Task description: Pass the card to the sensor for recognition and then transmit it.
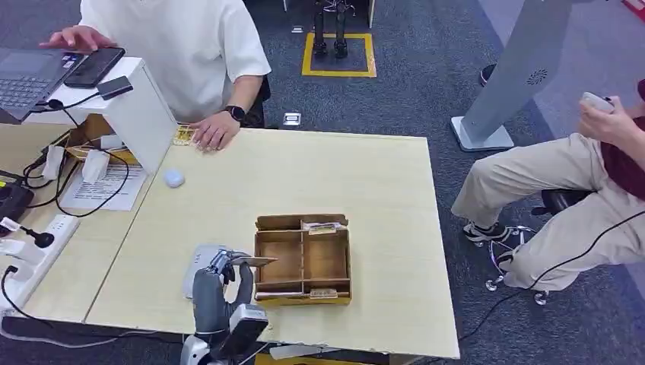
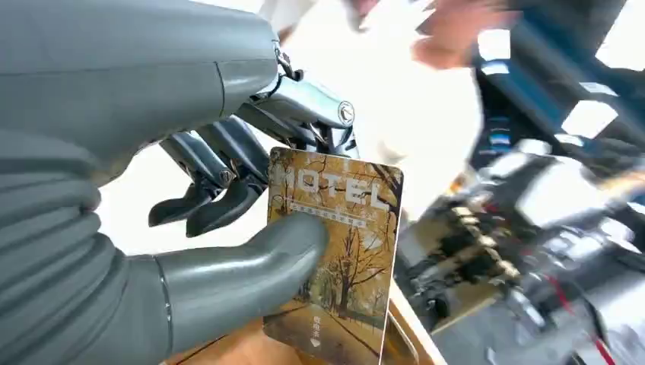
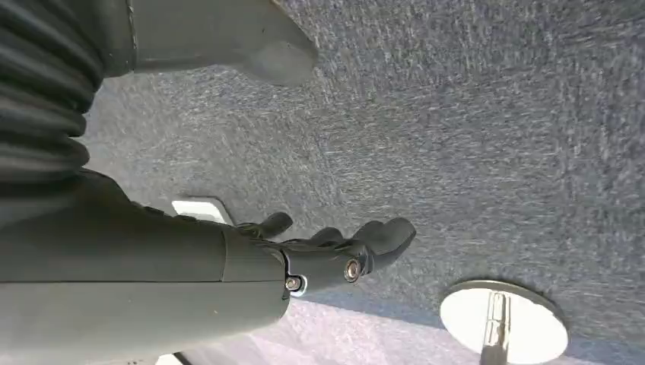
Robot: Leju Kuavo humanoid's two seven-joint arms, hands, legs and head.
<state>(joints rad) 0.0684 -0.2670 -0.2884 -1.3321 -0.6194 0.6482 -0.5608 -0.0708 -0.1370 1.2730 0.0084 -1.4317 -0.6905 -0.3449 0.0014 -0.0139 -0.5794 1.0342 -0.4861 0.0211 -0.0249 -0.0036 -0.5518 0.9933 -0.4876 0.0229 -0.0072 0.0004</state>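
Left hand [image 1: 220, 283] pinches the card [image 2: 338, 251], seemingly by one edge; a jolt could slip it; right hand [image 3: 335, 255] hangs empty, fingers apart.

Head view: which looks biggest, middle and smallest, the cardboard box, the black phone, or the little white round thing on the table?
1. cardboard box, biggest by far.
2. black phone, middle.
3. white round thing, smallest.
The phone lies farther from the camera than the box, so it may look a bit smaller than it is.
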